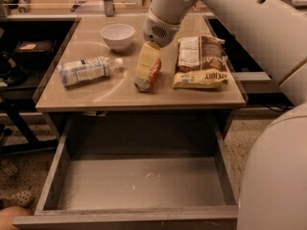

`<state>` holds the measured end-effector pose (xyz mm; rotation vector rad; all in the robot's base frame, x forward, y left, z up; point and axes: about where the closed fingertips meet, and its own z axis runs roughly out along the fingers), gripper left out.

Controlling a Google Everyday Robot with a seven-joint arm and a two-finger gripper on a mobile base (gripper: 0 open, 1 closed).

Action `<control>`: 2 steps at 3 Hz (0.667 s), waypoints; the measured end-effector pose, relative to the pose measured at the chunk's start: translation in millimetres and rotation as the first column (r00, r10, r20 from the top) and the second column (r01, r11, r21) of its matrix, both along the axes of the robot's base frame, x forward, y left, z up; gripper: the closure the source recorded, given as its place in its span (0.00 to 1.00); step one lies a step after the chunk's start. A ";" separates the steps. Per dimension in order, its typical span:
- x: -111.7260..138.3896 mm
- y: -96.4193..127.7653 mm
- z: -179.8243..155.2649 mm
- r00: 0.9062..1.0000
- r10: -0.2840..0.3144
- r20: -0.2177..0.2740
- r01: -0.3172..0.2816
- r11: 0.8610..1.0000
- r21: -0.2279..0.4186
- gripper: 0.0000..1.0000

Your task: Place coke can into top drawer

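- Gripper: held low over the middle of the worktop, directly upon the coke can, with the pale arm reaching in from the near right side. Whether the can is grasped or left free cannot be told.
- Coke can: laid on its side at the middle of the worktop, its silver end turned toward the front edge; largely covered by the gripper.
- Top drawer: drawn fully out below the front edge; a scuffed grey bottom is shown, with nothing seen inside.
- White bowl: set upright near the far edge, left of the gripper.
- Plastic bottle: laid on its side near the left edge, cap pointed toward the can.
- Brown snack bag: laid flat near the right edge.
- Yellow patch: part of the brown bag, on its front-edge side.
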<state>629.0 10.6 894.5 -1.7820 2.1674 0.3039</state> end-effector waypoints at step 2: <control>33.8 9.1 -14.4 1.000 -0.009 0.001 0.009 1.000 0.003 0.00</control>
